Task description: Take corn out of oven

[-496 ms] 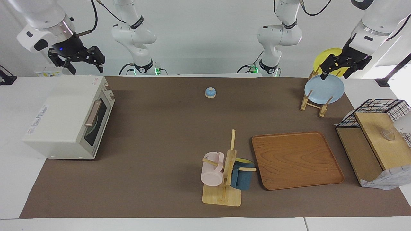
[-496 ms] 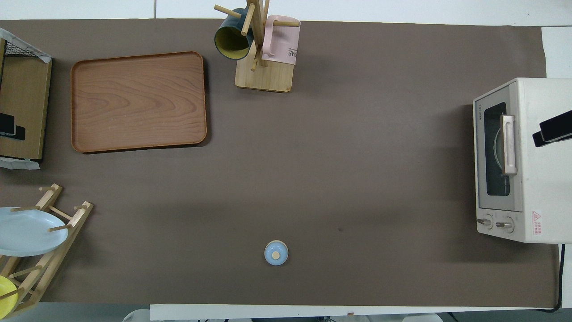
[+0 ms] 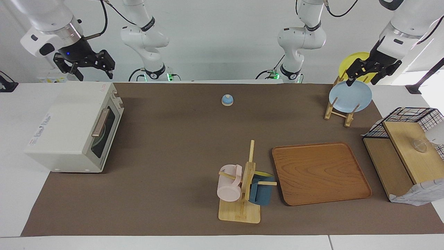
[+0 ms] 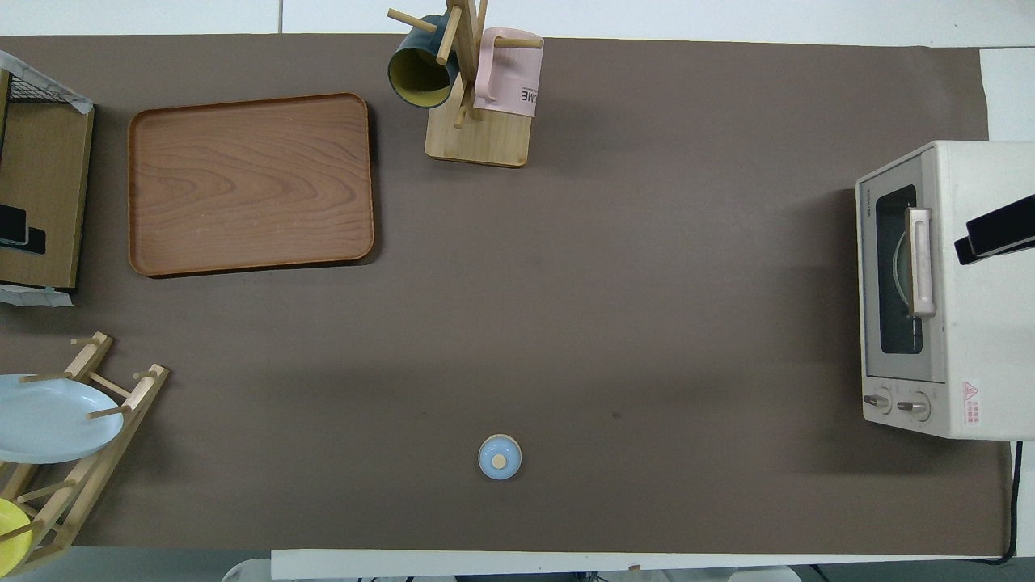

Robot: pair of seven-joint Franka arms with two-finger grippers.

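Note:
The cream-white oven (image 3: 69, 125) stands at the right arm's end of the table with its dark glass door shut; it also shows in the overhead view (image 4: 962, 323). Its tan handle (image 3: 100, 122) lies across the door. A round rim shows dimly through the glass. The corn is hidden. My right gripper (image 3: 93, 71) hangs open and empty in the air over the oven's top; one dark finger (image 4: 994, 234) shows in the overhead view. My left gripper (image 3: 362, 80) waits open and empty over the plate rack (image 3: 338, 113).
A blue bell (image 3: 227, 100) sits mid-table near the robots. A wooden tray (image 3: 321, 173) and a mug tree (image 3: 242, 187) with a pink and a blue mug lie farther out. The rack holds a blue plate (image 3: 350, 97) and a yellow plate (image 3: 353, 59). A wire basket (image 3: 406, 114) stands at the left arm's end.
My right gripper has shifted slightly over the oven's top toward its door. My left gripper has barely moved. The oven door stays shut.

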